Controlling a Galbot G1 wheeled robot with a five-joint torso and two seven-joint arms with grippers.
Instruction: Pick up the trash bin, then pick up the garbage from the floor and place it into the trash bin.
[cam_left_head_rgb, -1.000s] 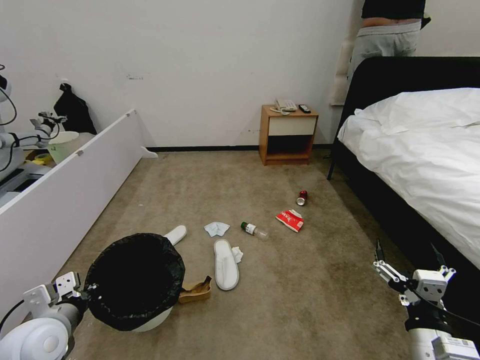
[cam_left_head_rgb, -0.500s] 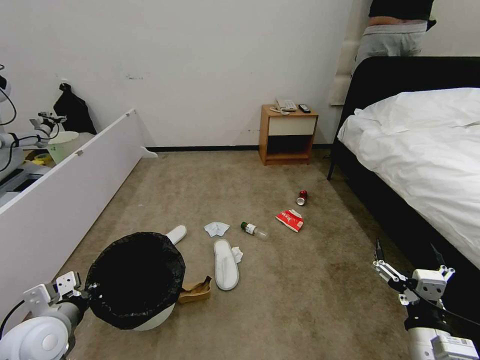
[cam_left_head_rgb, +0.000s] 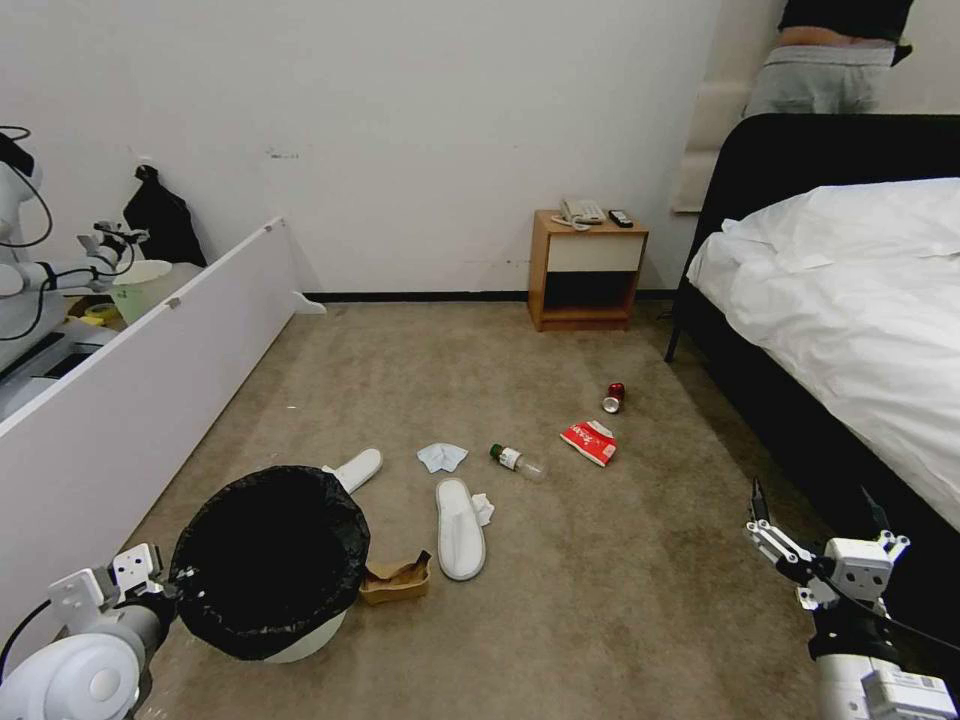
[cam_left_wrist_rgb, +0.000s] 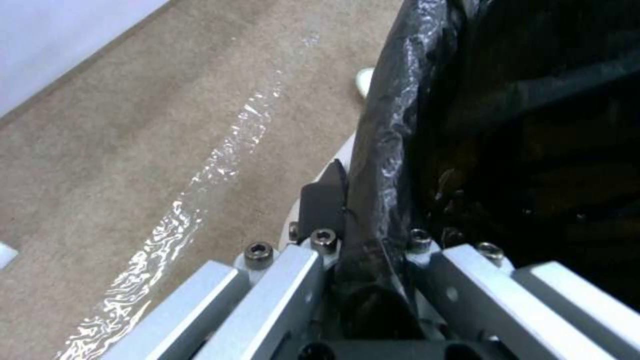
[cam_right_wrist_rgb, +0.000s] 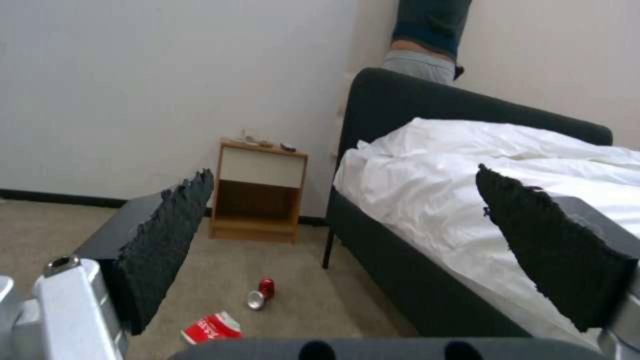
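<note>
Since a second ago my whole view has swung a little, so the nightstand (cam_left_head_rgb: 588, 268) and bed (cam_left_head_rgb: 850, 300) sit shifted in it, while the litter on the carpet (cam_left_head_rgb: 600, 580) lies as before and my arms keep their places. My left claw (cam_left_head_rgb: 165, 590) stays clamped on the black-lined rim of the trash bin (cam_left_head_rgb: 270, 560), low at my left, beside a cardboard scrap (cam_left_head_rgb: 395, 580). Past it lie two slippers (cam_left_head_rgb: 459, 527), tissues (cam_left_head_rgb: 441, 456), a small bottle (cam_left_head_rgb: 515, 461), a red packet (cam_left_head_rgb: 590, 442) and a red can (cam_left_head_rgb: 613, 397). My right claw (cam_left_head_rgb: 815, 515) hangs low at my right by the bed, fingers wide apart, holding nothing.
</note>
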